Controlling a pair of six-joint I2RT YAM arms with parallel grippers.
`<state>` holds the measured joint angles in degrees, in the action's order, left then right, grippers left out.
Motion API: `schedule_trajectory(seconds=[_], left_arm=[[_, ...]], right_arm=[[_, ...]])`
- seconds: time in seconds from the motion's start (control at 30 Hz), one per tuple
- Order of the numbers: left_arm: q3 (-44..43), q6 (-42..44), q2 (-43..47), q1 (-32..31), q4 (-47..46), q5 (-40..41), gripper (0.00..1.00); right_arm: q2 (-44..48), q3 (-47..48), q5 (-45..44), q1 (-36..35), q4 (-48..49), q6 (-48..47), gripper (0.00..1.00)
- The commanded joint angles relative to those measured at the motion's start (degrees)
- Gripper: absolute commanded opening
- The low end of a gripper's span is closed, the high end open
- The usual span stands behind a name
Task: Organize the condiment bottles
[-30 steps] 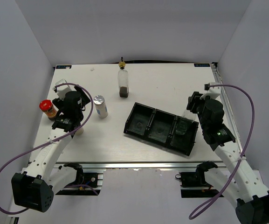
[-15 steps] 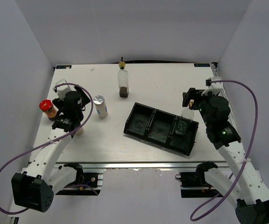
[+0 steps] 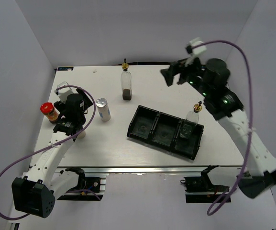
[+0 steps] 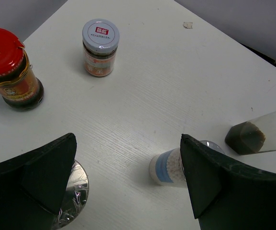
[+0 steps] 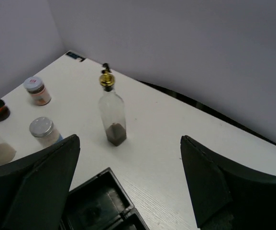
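A clear bottle with a gold pourer (image 3: pixel 193 120) stands upright in the right compartment of the black tray (image 3: pixel 145 125), with nothing touching it. My right gripper (image 3: pixel 174 74) (image 5: pixel 130 139) is open and empty, raised high above the back of the table. The other gold-topped bottle (image 3: pixel 126 85) (image 5: pixel 112 115) stands at the back centre. On the left are a silver-capped shaker (image 3: pixel 102 109) (image 4: pixel 176 165), a red-capped brown jar (image 3: pixel 48 111) (image 4: pixel 11 69) and a pale-lidded jar (image 4: pixel 100 47). My left gripper (image 3: pixel 71 111) (image 4: pixel 128 139) hangs open between them, empty. A second silver cap (image 4: pixel 73 191) shows by its left finger.
The tray (image 5: pixel 99 201) lies at an angle, right of centre, with its left and middle compartments holding nothing. Grey walls close in the table on three sides. A purple cable loops beside each arm.
My right gripper opened and let go of the bottle in the tray's right compartment, then rose up and back to the left. The left arm stayed still.
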<state>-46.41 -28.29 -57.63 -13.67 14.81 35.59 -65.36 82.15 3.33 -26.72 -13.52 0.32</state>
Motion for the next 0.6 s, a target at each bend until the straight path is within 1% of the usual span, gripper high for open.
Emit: schedule_trajectory(seconds=[0.0, 0.1, 0.13, 0.17, 0.23, 0.27, 0.43, 0.5, 0.57], left_arm=[[-0.43, 0.17, 1.11, 0.14, 0.05, 0.44, 0.98], [-0.43, 0.17, 0.85, 0.22, 0.05, 0.35, 0.98], [-0.43, 0.08, 0.67, 0.22, -0.04, 0.27, 0.98], [-0.43, 0.17, 0.59, 0.22, -0.13, 0.0, 0.98], [-0.43, 0.34, 0.41, 0.22, -0.22, -0.26, 0.98], [-0.43, 0.43, 0.24, 0.22, -0.48, 0.0, 0.98], [-0.78, 0.52, -0.29, 0.22, -0.31, 0.44, 0.98], [-0.78, 0.69, -0.38, 0.22, -0.39, 0.62, 0.98], [-0.7, 0.7, -0.38, 0.22, -0.39, 1.14, 0.98]], right_arm=[[-10.02, 4.67, 0.36, -6.05, -1.87, -4.45, 0.89], [-19.25, 9.42, -0.08, -8.26, 0.94, -4.45, 0.89], [-21.54, 10.56, -0.52, -8.43, 3.65, -4.1, 0.89], [-26.17, 13.36, -0.09, -8.87, 4.81, -3.84, 0.89], [-30.77, 16.62, 0.88, -9.14, 7.7, -2.96, 0.89], [-35.05, 19.68, 1.23, -9.23, 8.85, -1.82, 0.89], [-46.93, 27.52, 2.9, -9.32, 16.58, 1.61, 0.89], [-51.24, 29.81, 3.96, -9.32, 17.64, 2.4, 0.89], [-53.72, 32.44, 3.96, -9.31, 19.84, 3.28, 0.89]])
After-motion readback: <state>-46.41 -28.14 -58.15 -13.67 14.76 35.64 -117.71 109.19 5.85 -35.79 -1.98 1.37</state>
